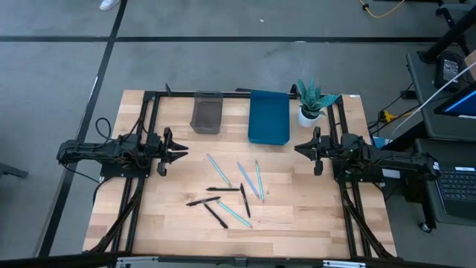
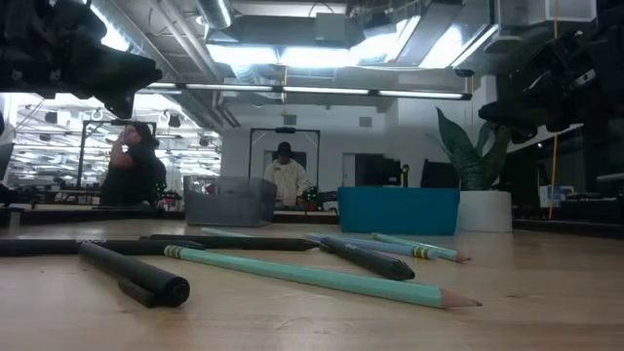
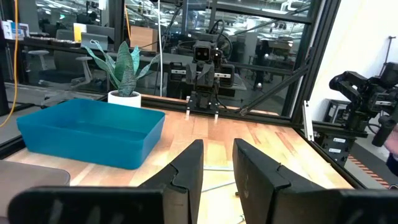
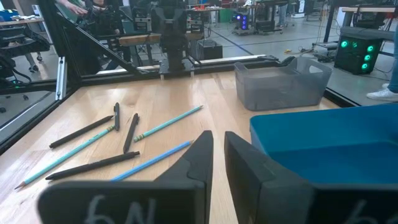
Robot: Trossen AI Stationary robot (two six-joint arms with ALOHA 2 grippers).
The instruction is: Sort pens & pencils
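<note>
Wooden table (image 1: 297, 216) seen from above, w/ two dark arms parked at opposite edges. Left gripper (image 1: 181, 151) hovers at the left edge, fingers slightly apart, holding nothing. Right gripper (image 1: 300, 149) hovers at the right edge, fingers also slightly apart and empty — the two point toward each other across the table.

The pens & pencils (image 1: 232, 192) lie scattered on the bare wood between the grippers and a little nearer the table's front edge, well apart from both. Black and pale teal sticks mix at odd angles, several crossing or touching.

Toward the back, between the grippers, sit a grey bin (image 1: 207, 112) and a blue bin (image 1: 268, 117) side by side — grey nearer the left gripper, blue nearer the right. A potted plant (image 1: 312, 100) stands just behind the right gripper, beside the blue bin.
</note>
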